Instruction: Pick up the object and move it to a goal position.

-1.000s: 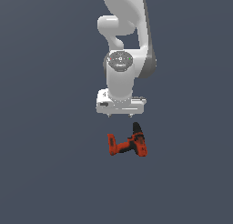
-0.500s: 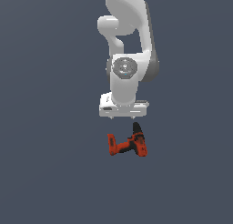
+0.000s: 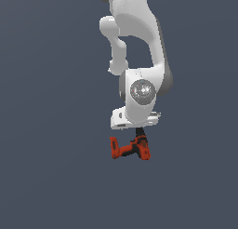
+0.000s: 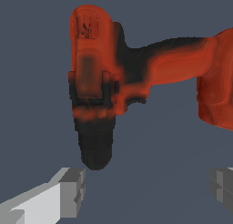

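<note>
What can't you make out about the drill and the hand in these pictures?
- Exterior view: the fingers are hidden behind the hand body and the drill, so contact cannot be judged.
- Wrist view: both fingers are cut off by the frame edge, and the drill's base runs off the edge.
- Goal position: no marker visible in either view.

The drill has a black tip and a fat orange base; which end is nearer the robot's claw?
The black chuck of the drill. It points into the gap of the open gripper; the orange battery base sits farther off.
</note>
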